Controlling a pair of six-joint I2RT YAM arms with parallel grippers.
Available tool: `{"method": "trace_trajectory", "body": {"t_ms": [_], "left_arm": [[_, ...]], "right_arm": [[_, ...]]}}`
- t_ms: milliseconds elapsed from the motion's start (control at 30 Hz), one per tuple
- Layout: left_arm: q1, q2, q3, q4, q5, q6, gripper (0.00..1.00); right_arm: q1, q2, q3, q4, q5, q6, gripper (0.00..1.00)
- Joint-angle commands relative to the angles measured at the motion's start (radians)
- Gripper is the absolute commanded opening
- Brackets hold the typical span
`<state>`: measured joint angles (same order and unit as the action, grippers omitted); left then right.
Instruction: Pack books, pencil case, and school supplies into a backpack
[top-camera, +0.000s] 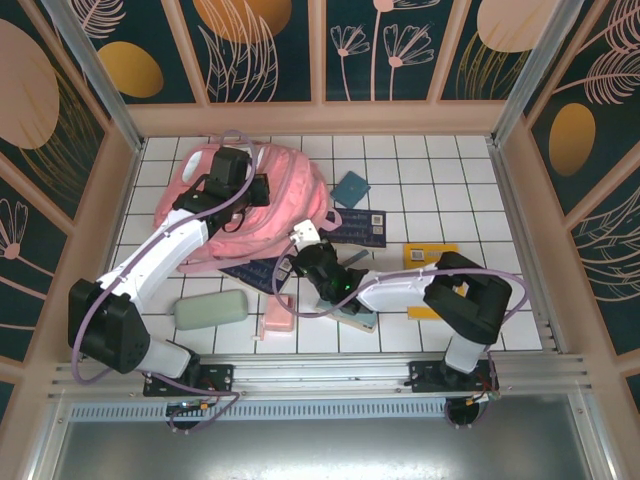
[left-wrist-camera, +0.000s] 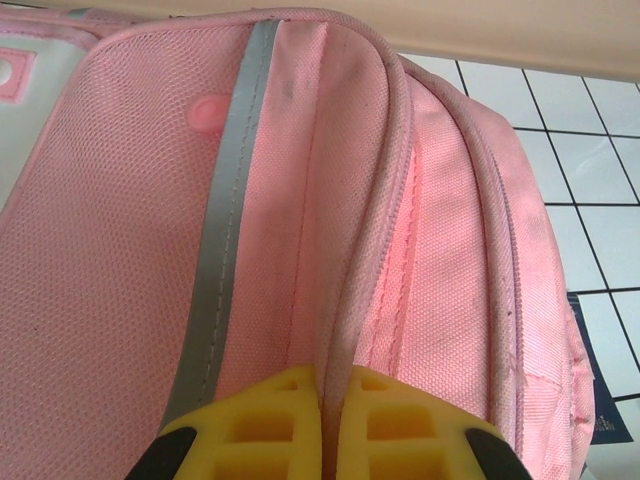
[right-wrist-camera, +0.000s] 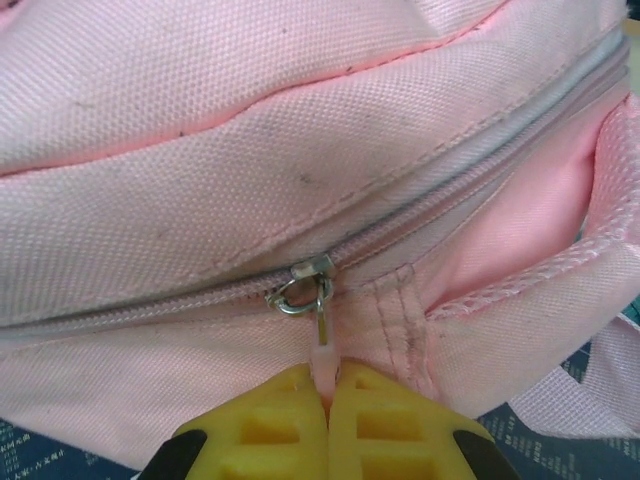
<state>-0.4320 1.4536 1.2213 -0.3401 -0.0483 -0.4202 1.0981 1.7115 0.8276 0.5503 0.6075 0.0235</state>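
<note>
Lying toward the far left of the white tiled table (top-camera: 450, 170), the pink backpack (top-camera: 290, 195) was met by both arms. The left gripper (left-wrist-camera: 322, 420) was seen pressed shut on the backpack (left-wrist-camera: 300, 200), a raised fabric seam beside the silver-grey stripe (left-wrist-camera: 225, 250) being pinched between its yellow fingers (left-wrist-camera: 270, 430). The right gripper (right-wrist-camera: 327, 410) was closed as well, its jaws clamped on the small pink pull tab (right-wrist-camera: 322, 365) that hung from the metal zip slider (right-wrist-camera: 305, 285) on the backpack's (right-wrist-camera: 250, 130) near side. From the top view, the left gripper (top-camera: 262, 188) was placed over the bag's upper part and the right gripper (top-camera: 303, 242) at its near right edge. A teal book (top-camera: 351, 188) was found just right of the bag, with a navy book (top-camera: 358, 230) nearer, and a second navy book (top-camera: 250, 272) was partly tucked under the bag's near edge. A yellow-orange book (top-camera: 432, 253) was partly covered by the right arm. The sage-green pencil case (top-camera: 210, 310) was set near the front, with a pink block (top-camera: 277, 322) just beside it and a light-blue slab (top-camera: 360, 320) beneath the right forearm.
</note>
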Motion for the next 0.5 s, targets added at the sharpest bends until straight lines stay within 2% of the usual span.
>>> {"method": "trace_trajectory", "body": {"t_ms": [0,200,467], "left_arm": [[-0.005,-0.010,0.008,0.101,0.018,0.021,0.00],[-0.007,-0.010,0.001,0.111,0.059,0.054,0.00],[-0.039,-0.015,0.004,0.110,0.060,0.121,0.00]], "right_arm": [[-0.029,-0.071,-0.034,0.025,-0.038,-0.016,0.00],[-0.077,-0.099,-0.011,-0.033,-0.085,-0.050,0.00],[-0.196,-0.117,0.060,-0.162,-0.223,-0.098,0.00]]}}
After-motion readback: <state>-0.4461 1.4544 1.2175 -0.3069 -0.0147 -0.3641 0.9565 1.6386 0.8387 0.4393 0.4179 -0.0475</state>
